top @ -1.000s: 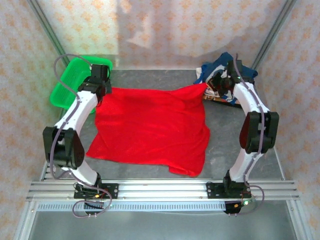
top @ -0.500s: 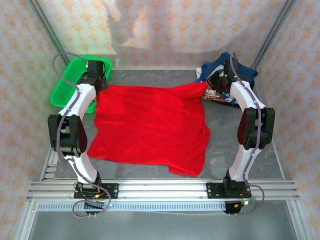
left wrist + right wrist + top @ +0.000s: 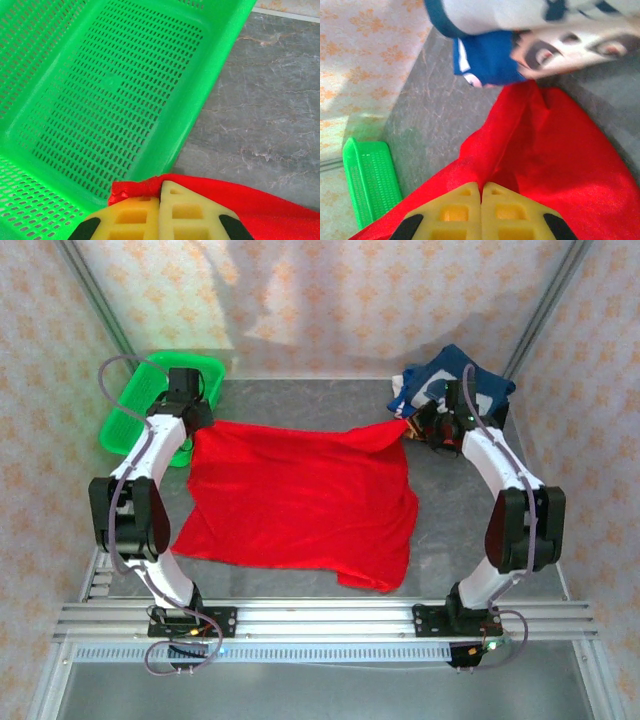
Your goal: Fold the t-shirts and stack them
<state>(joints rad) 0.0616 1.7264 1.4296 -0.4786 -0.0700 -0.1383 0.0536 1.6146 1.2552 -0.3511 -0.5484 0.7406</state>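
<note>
On the table [image 3: 452,540] — red t-shirt [image 3: 300,500], spread

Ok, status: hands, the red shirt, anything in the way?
Left hand shut on red t-shirt, far left corner. Right hand shut on far right corner. Shirt spread open on table. Green basket by left hand, clothes pile by right.

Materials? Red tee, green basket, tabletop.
Red tee: soft matte cloth, likely cotton knit; it drapes and wrinkles.
Green basket: moulded plastic, slight gloss, rigid slotted walls.
Tabletop: grey, veined like marble, matte; stone or printed laminate, unclear.
</note>
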